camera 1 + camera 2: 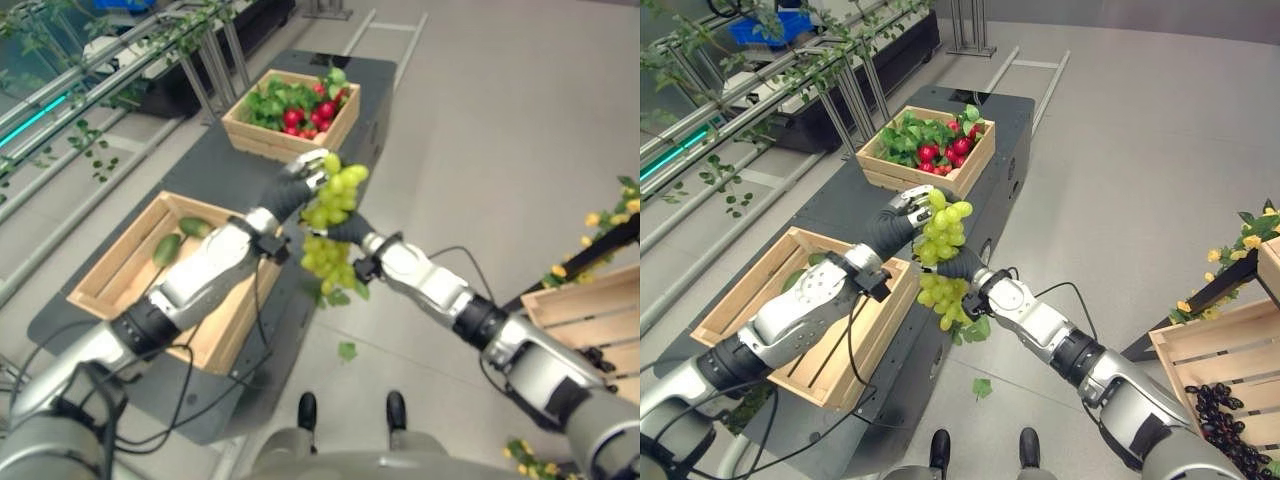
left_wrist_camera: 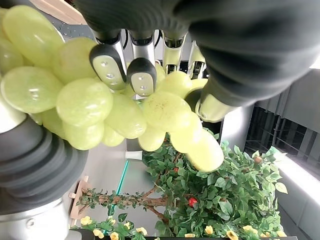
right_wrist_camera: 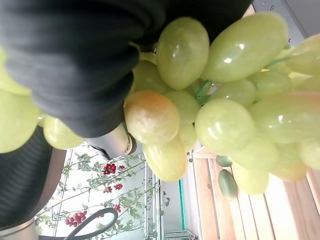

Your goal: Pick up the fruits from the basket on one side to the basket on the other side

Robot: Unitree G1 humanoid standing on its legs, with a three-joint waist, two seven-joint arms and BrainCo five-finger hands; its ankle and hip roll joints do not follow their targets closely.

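Observation:
A bunch of green grapes (image 1: 335, 195) hangs in mid-air past the table's right edge, between my two hands. My left hand (image 1: 292, 190) reaches in from the left, and its fingers (image 2: 107, 62) curl over the top grapes (image 2: 85, 100). My right hand (image 1: 345, 232) comes from the right and is buried in the middle of the bunch, with grapes (image 3: 225, 125) pressed against its dark cover. Part of the bunch dangles below it (image 1: 940, 290). The wooden basket (image 1: 110, 285) at my left holds green fruits (image 1: 167, 248). The basket (image 1: 1200, 350) at my right holds dark grapes (image 1: 1220, 410).
A third wooden crate (image 1: 250, 135) with red fruits and green leaves stands at the far end of the dark table (image 1: 200, 180). A loose leaf (image 1: 347, 350) lies on the floor below the grapes. Metal rails with vines run along the left.

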